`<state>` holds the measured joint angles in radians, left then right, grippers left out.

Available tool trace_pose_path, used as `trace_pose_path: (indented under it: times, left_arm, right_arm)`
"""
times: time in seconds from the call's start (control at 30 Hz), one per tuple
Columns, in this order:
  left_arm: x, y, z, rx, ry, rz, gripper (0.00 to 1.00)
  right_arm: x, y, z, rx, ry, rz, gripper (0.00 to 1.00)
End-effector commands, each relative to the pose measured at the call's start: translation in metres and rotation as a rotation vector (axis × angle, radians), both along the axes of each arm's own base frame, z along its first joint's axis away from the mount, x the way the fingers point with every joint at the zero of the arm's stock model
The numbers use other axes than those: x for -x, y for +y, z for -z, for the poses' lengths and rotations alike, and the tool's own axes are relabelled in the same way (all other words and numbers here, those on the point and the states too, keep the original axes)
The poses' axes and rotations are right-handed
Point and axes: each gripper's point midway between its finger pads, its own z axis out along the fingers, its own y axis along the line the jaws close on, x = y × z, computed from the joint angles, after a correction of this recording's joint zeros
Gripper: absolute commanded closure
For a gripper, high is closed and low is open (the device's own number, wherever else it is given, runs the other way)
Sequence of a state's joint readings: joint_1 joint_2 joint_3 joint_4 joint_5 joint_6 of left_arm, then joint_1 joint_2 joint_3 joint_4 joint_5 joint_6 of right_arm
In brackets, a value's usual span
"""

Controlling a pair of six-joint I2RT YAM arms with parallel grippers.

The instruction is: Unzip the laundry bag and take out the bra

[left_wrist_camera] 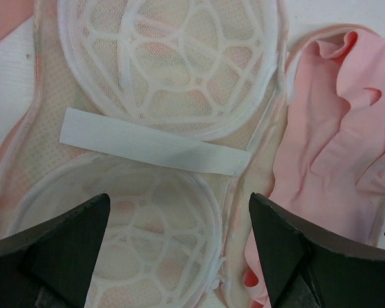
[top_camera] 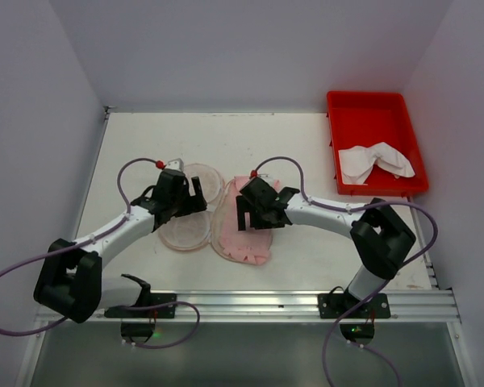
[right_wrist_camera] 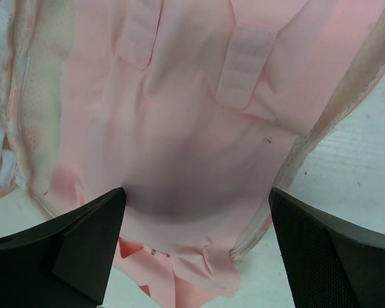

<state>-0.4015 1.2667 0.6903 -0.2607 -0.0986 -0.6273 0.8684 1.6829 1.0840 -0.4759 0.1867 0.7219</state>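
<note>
On the white table [top_camera: 306, 145] the laundry bag [left_wrist_camera: 173, 64] lies unzipped and spread flat, its mesh halves under the left gripper [left_wrist_camera: 179, 205], jaws wide and empty. The pink bra [right_wrist_camera: 179, 128] lies on the bag's right half beneath the right gripper [right_wrist_camera: 196, 196], likewise released. Far right, a red tray [top_camera: 339, 113] holds a white cloth [top_camera: 375, 159].

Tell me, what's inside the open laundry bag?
One half of the laundry bag holds two round white mesh domes with a white band between them. A pink bra lies on the other half, hiding what's beneath it.
</note>
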Motion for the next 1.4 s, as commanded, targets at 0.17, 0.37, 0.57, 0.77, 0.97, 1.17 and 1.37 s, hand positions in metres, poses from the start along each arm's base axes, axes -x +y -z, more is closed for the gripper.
trace_pose_path:
  times: [0.17,0.37,0.57,0.77,0.97,1.17,1.37]
  left_arm:
    - [-0.012,-0.011,0.033,0.019,0.019,0.003,0.09]
    - [-0.003,-0.007,0.064,0.003,0.081,-0.014,0.11]
    - [0.0,-0.006,0.069,-0.001,0.09,-0.014,0.11]
    - [0.001,-0.001,0.072,-0.025,0.1,-0.021,0.11]
    - [0.001,0.003,0.068,-0.047,0.099,-0.019,0.11]
    - [-0.007,0.007,0.041,-0.066,0.048,-0.025,0.1]
    - [-0.009,0.006,0.024,-0.059,0.018,-0.017,0.09]
  right_arm:
    - [-0.002,0.03,0.011,-0.087,0.057,0.014,0.1]
    - [-0.001,0.035,0.013,-0.102,0.062,-0.023,0.46]
    - [-0.004,0.02,-0.011,-0.083,-0.021,-0.028,0.87]
    - [-0.01,0.003,-0.07,-0.083,-0.159,-0.062,0.96]
    - [-0.044,-0.044,-0.152,-0.07,-0.368,0.001,0.98]
    - [-0.102,-0.131,-0.259,-0.089,-0.617,0.179,0.98]
    - [-0.167,-0.222,-0.332,0.033,-0.812,0.336,0.97]
